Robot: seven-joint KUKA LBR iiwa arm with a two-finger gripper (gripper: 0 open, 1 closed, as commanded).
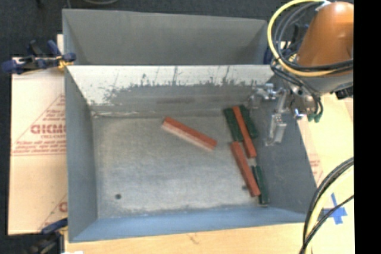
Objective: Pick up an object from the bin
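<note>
Red stick (245, 131) beside tool (274, 137), lengthwise front-to-back

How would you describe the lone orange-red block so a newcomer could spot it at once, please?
Start at the grey metal bin and look near the middle of its floor. A short orange-red block lies there, slanted and alone. Unlike it, the red-and-green sticks by the right wall lie close together.
</note>
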